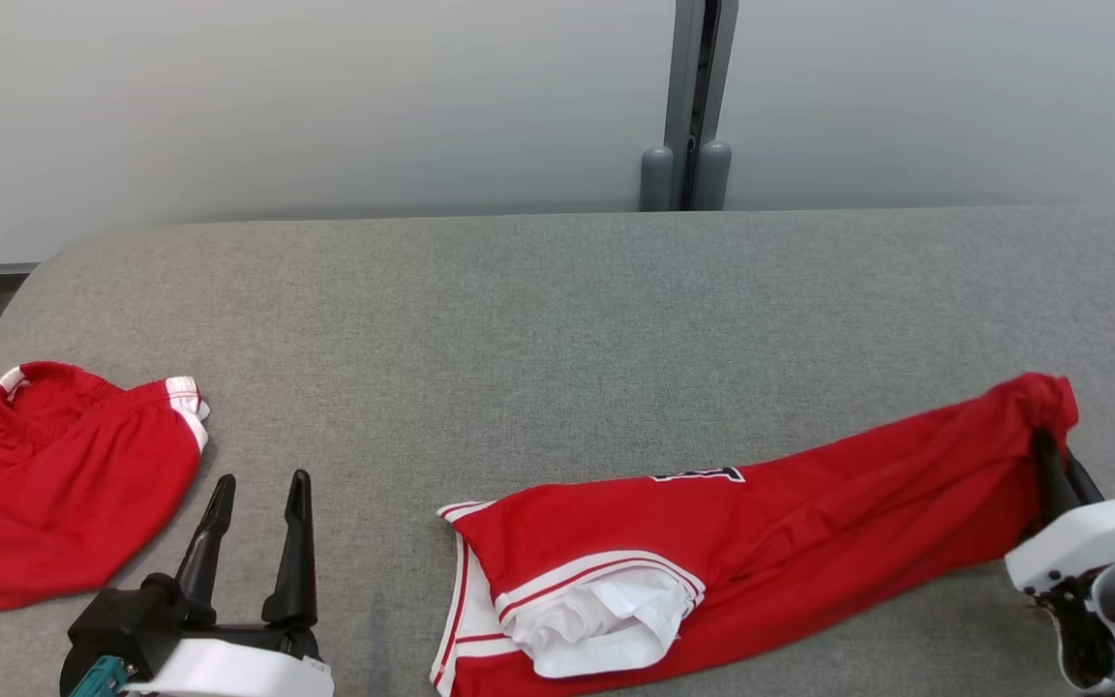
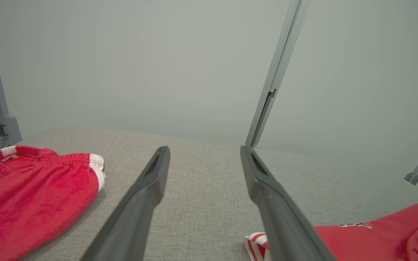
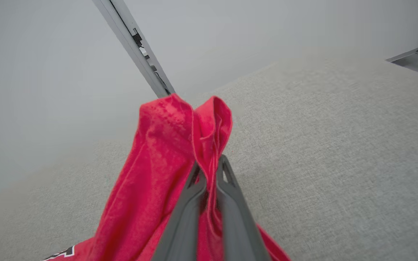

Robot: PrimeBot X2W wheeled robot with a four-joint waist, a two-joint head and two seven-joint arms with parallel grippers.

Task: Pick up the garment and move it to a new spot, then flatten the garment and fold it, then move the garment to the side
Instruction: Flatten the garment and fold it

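Nearest, the left gripper [image 1: 262,477] hovers spread and empty over the grey fabric-covered table [image 1: 557,310]. The right gripper [image 3: 209,163] pinches one end, seemingly a hem, of the red white-trimmed jersey garment [image 1: 809,513], which stretches across the table's near right. A crumpled red cloth [image 1: 54,494] lies at the left, and a pale wall [image 1: 325,97] stands beyond.

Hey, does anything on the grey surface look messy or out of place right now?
The red garment at centre lies twisted, not flat: its white lining spills out at the near hem, and the right tool pinches its right end into a bunch.
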